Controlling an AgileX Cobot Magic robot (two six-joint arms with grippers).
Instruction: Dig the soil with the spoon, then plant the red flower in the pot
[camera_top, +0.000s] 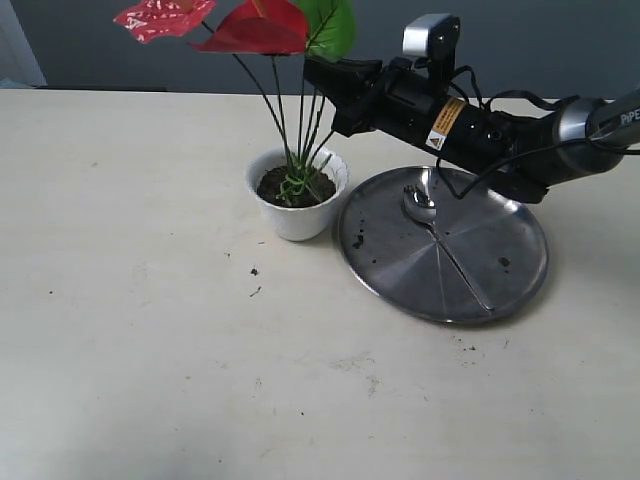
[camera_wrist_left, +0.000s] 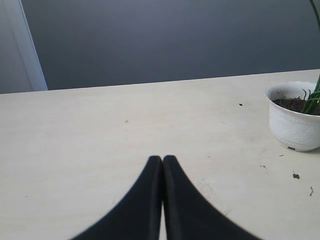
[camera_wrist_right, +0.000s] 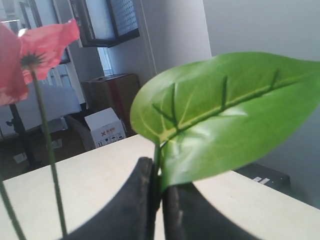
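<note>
Nearest in the exterior view lies bare cream table (camera_top: 150, 380), dotted with a few dark crumbs. Beyond that, to the right, the round steel plate (camera_top: 500, 275) holds the spoon (camera_top: 440, 235): its bowl points toward the far rim, and its thin handle runs back toward the near rim. A few specks of earth sit on the plate.

Just left of the plate, and touching or nearly touching its rim, stands the white pot (camera_top: 297, 215). The soil (camera_top: 275, 185) fills it. The red flower (camera_top: 255, 28) stands upright in it, green stems rising from the earth to red blooms and a leaf at the top of the view.

The right gripper (camera_top: 318, 75) reaches in from the right, above the plate's far edge, its tip at the stems. In the right wrist view its fingers (camera_wrist_right: 137, 200) seem pressed together on a thin green stem under a broad leaf (camera_wrist_right: 230, 115), though the close, blurred angle leaves some doubt. A yellow label on the arm is too small to read; "PIPER" shows partly near the right edge.

In the left wrist view the left gripper (camera_wrist_left: 162, 161) sits well above the table, tips together and holding nothing.
</note>
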